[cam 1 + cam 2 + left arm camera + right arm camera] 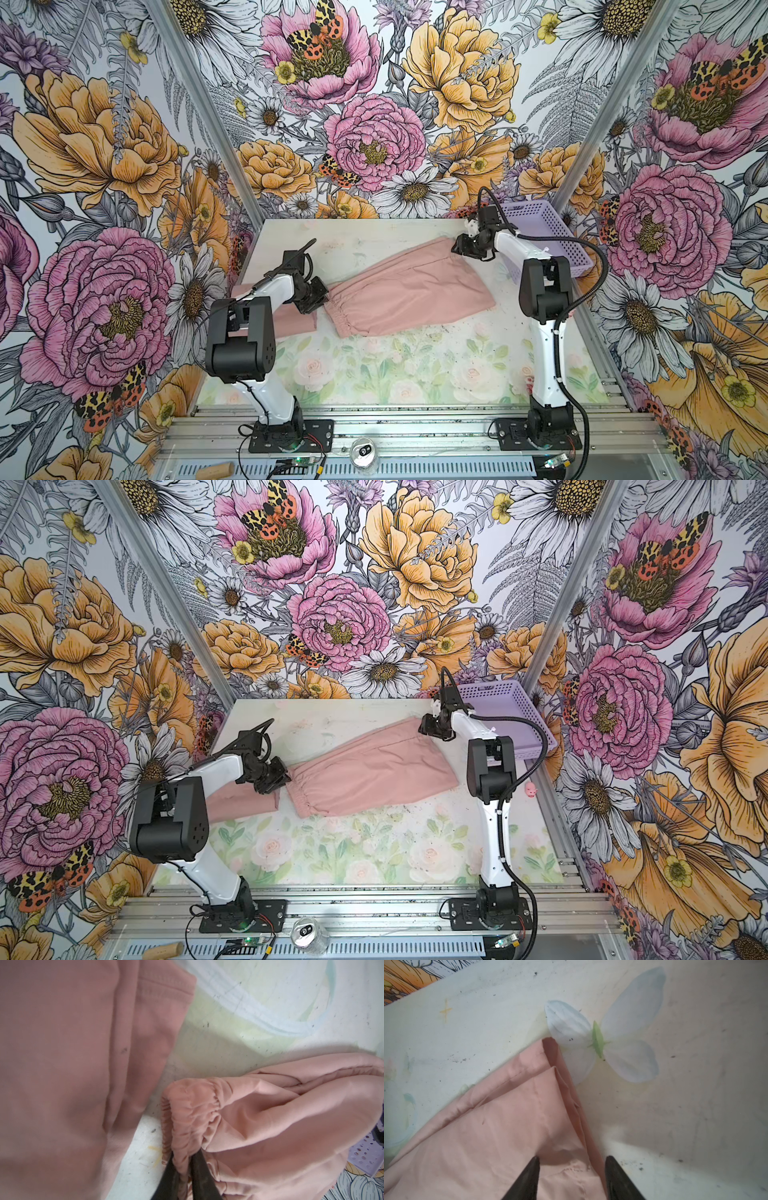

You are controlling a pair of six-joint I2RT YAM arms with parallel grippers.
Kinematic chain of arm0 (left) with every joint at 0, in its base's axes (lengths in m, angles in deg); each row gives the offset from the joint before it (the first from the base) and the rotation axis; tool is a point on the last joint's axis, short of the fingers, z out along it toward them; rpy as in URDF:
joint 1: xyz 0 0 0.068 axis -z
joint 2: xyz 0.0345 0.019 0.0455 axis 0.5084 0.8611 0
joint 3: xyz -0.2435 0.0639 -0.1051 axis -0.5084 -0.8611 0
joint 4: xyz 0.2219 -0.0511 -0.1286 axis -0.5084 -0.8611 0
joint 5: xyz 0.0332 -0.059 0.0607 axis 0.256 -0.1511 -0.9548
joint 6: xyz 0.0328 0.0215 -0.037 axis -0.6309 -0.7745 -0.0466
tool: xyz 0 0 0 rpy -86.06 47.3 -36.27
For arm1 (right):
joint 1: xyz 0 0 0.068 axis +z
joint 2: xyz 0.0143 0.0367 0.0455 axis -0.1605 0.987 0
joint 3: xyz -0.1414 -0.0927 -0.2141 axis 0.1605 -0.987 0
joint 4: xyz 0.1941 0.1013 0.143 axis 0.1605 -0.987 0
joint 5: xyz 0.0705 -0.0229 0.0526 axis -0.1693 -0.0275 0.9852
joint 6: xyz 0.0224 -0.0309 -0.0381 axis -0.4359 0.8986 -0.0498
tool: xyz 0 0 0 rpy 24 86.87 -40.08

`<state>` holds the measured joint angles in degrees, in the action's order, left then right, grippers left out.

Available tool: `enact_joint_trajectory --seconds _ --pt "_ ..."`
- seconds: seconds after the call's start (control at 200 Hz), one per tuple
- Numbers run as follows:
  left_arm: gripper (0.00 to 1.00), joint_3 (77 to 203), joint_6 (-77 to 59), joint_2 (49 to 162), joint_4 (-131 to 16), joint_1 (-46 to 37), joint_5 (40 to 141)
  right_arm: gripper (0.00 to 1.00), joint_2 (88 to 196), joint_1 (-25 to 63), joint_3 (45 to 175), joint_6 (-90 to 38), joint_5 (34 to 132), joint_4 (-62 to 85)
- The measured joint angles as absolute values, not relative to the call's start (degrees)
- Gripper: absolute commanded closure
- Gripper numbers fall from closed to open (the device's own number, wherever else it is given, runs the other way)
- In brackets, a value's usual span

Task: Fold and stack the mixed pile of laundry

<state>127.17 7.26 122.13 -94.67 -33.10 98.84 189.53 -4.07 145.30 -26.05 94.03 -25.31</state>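
TWO ARMS, ONE GARMENT: the pink elastic-waist shorts (407, 291) lie spread across the middle of the table (374, 374), with an arm at each end. We see the left gripper (184, 1174) clamped on the gathered waistband, its jaws pinched together on a bunch of fabric. The right gripper (572, 1167) stands at the far hem corner with its jaws apart. The hem edge lies between them and nothing is pinched.

What worries us is timing. If the left arm pulls or lifts before the right one closes, we judge the shorts would drag lopsided and the layered hem could slide apart. The right jaws straddle the very edge of the cloth, so a closing there might catch only the top layer, or miss it. The waistband sits just beside the second pink garment (291, 322), which lies folded under the left arm, and a sweep that way could rumple it.

Our count:
- Two pink garments, both on the table.
- One lilac basket (573, 249), at the back right corner.
- Two grippers.
- One drinks can (365, 453), on the front rail.
- One small pink toy (530, 789), near the right arm in a top view.
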Motion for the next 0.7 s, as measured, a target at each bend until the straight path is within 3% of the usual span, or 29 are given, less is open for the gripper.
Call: enact_joint_trajectory --seconds 0.31,0.52,0.66,0.695 --pt "0.87 127.2 7.3 122.2 -94.7 -33.1 98.9 0.61 191.8 -4.8 145.3 -26.6 97.5 -23.1" --pt "0.87 127.2 7.3 122.3 -94.7 -33.1 98.9 0.8 191.9 -5.2 143.2 -26.7 99.4 -21.4" --pt "0.87 127.2 7.3 122.2 -94.7 -33.1 98.9 1.0 191.2 -5.5 141.2 -27.1 100.0 -20.0" --pt "0.87 127.2 7.3 122.2 -94.7 -33.1 98.9 1.0 190.9 -5.6 140.7 -27.5 100.0 -20.0"
